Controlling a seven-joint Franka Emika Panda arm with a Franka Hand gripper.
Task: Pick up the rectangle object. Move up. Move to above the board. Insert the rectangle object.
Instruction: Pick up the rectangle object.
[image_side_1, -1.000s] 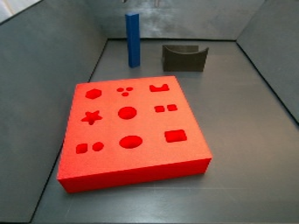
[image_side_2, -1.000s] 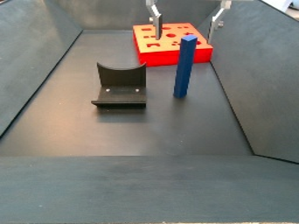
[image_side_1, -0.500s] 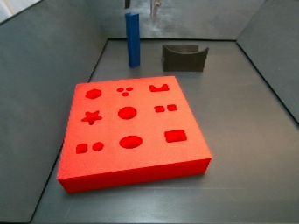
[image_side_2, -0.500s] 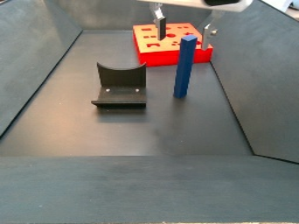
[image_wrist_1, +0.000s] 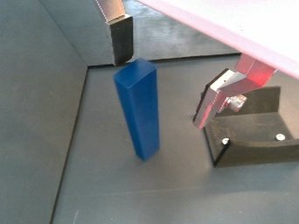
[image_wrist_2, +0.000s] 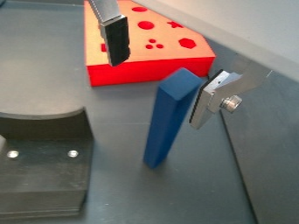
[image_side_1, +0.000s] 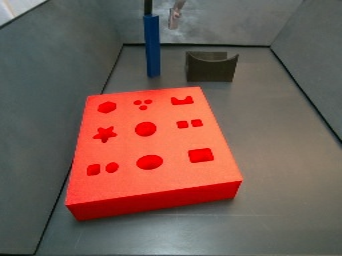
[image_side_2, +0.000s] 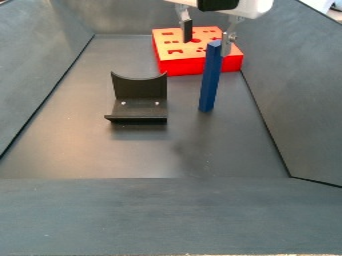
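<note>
The rectangle object, a tall blue bar, stands upright on the dark floor in both wrist views (image_wrist_1: 138, 109) (image_wrist_2: 170, 118) and both side views (image_side_1: 152, 45) (image_side_2: 210, 75). The gripper (image_wrist_1: 176, 74) (image_wrist_2: 163, 70) is open, its fingers (image_wrist_1: 121, 39) (image_wrist_2: 114, 39) spread on either side of the bar's top, apart from it. In both side views the gripper (image_side_1: 160, 10) (image_side_2: 210, 32) hangs just above the bar. The board, a thick red slab with shaped holes, lies on the floor (image_side_1: 150, 150) (image_side_2: 174, 50) (image_wrist_2: 140, 44), apart from the bar.
The dark fixture with a curved notch (image_side_1: 210, 65) (image_side_2: 136, 97) stands beside the bar (image_wrist_1: 251, 131) (image_wrist_2: 41, 171). Grey walls enclose the floor; the bar is near a back wall (image_side_1: 214, 20).
The gripper has come down and in over the blue bar; its fingers now straddle the bar's top. The bar, board and fixture have not moved.
</note>
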